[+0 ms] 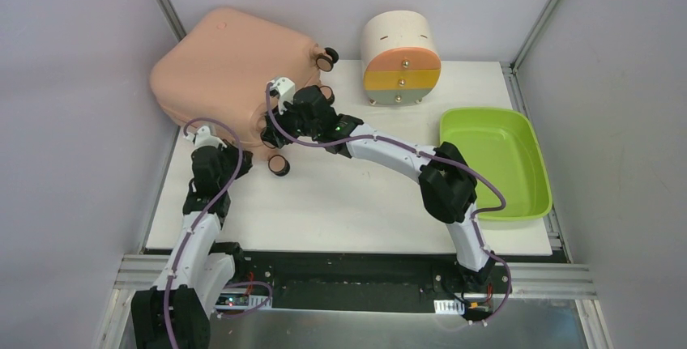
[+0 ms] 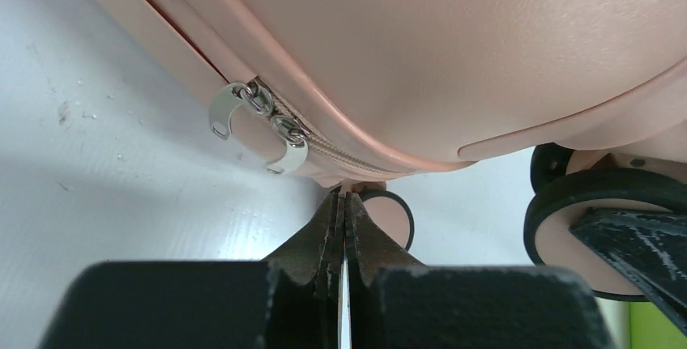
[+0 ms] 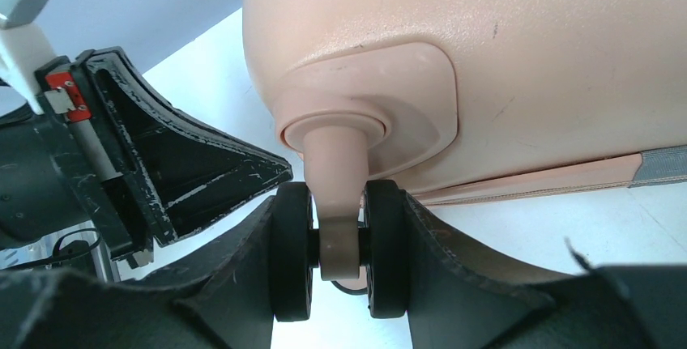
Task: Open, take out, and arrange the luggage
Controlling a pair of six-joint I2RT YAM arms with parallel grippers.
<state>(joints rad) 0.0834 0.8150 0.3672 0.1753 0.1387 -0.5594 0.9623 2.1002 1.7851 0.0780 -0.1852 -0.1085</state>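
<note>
The luggage [image 1: 223, 65], zipped shut, sits at the far-left corner of the table [image 1: 356, 203], its peach-pink shell reaching past the table's left edge toward the left wall in the top view. The right gripper [image 3: 339, 260] has one of its twin wheels [image 3: 381, 252] clamped between its fingers [image 3: 235, 284], a black pad pressed to each outer face of the wheel pair and the pink stem rising between them into the shell's corner housing. The left gripper [image 2: 344, 203] is clenched tight, fingertips pressed together with nothing visible between them, its tip just under the luggage's near corner; the two silver zipper pulls [image 2: 259, 122] hang on the seam just up and to the left of that tip, apart from it.

The wheeled end faces right, toward the table's middle, so the long axis runs roughly left to right, with the opposite end toward the left wall. A far wheel [image 1: 326, 58] stands near the cream drawer unit [image 1: 400, 57] at the far edge. The lime-green tray [image 1: 494, 163] lies along the right edge, well apart from the luggage. Bare white tabletop stretches between luggage and tray and toward the arms' bases.
</note>
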